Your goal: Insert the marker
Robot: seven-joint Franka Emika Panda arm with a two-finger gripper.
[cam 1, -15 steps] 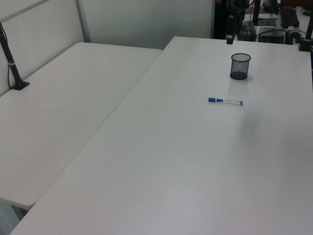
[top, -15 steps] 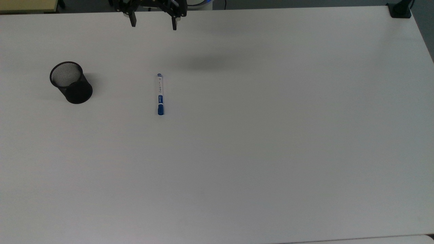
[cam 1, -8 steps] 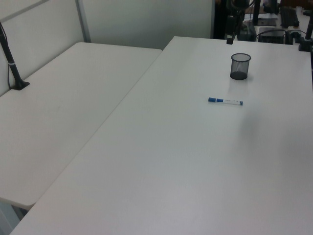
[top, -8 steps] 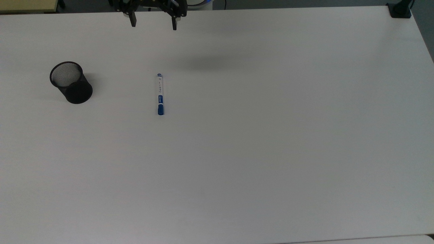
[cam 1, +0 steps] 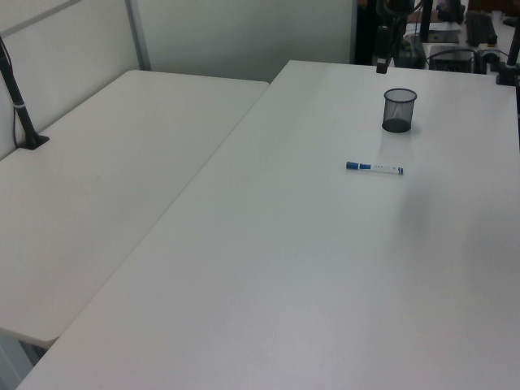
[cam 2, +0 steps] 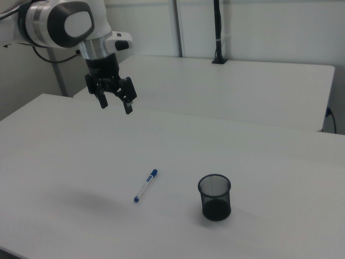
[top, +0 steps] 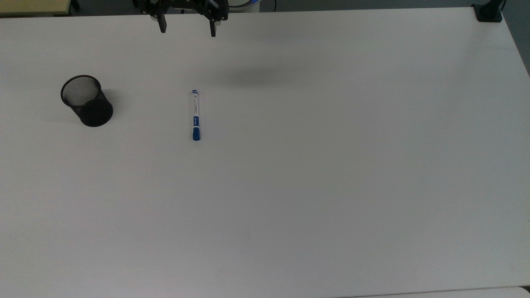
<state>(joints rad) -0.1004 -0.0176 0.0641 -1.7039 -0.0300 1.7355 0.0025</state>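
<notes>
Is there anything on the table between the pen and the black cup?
No. In the top view, only bare white table lies between the marker and the mesh cup. They lie apart, not touching.

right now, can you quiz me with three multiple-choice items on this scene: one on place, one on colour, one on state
1. In the top view, where does the marker lie relative to the mesh cup?
A. to the top view's right of it
B. inside it
C. to the top view's left of it

2. What colour is the marker's cap?
A. red
B. blue
C. green

3. How is the gripper?
A. shut on the marker
B. open, above the table
C. inside the cup

Answers: 1 A, it lies flat, apart from the cup. 2 B, the cap end is blue. 3 B, fingers spread, holding nothing.
</notes>
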